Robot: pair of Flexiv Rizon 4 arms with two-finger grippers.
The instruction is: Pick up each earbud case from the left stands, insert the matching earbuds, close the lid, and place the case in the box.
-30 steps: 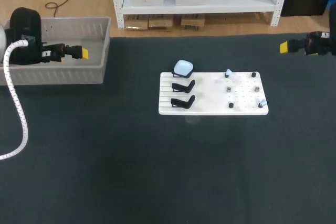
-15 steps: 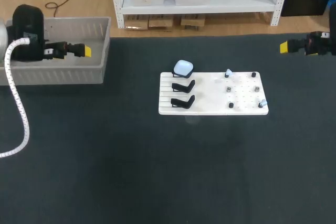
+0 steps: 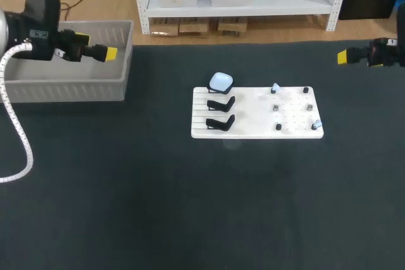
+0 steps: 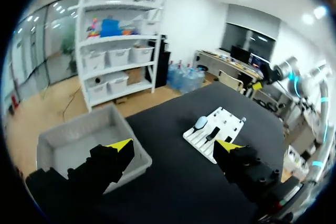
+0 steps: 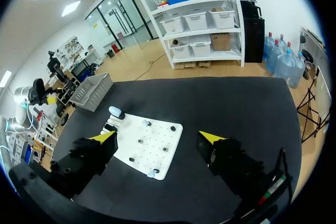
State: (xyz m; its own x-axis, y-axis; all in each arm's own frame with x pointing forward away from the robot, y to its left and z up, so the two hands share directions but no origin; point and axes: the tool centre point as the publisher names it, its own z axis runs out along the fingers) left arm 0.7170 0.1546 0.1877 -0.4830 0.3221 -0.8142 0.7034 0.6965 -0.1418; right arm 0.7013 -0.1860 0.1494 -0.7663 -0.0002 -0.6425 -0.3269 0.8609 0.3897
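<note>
A pale blue earbud case (image 3: 220, 81) sits shut on the rearmost of three black stands at the left end of the white board (image 3: 253, 126). The other two stands (image 3: 221, 102) are bare. Small light-blue earbuds (image 3: 275, 87) rest on pegs at the board's right end. My left gripper (image 3: 111, 52) hangs open and empty over the grey box (image 3: 69, 91), well left of the board. In the left wrist view the gripper (image 4: 173, 153) has the box (image 4: 73, 150) under it and the case (image 4: 200, 123) far ahead. My right gripper (image 3: 342, 57) is open and empty at the far right; its wrist view (image 5: 157, 137) looks down on the board (image 5: 157, 156).
The grey box stands at the table's back left corner. The board lies mid-table, a little right of centre. Dark tabletop stretches all around it and across the front. A white cable hose (image 3: 19, 131) loops down from my left arm.
My left gripper has lifted and swung toward the box's right rear corner. My right arm has stayed where it was, and the board and case are unmoved.
</note>
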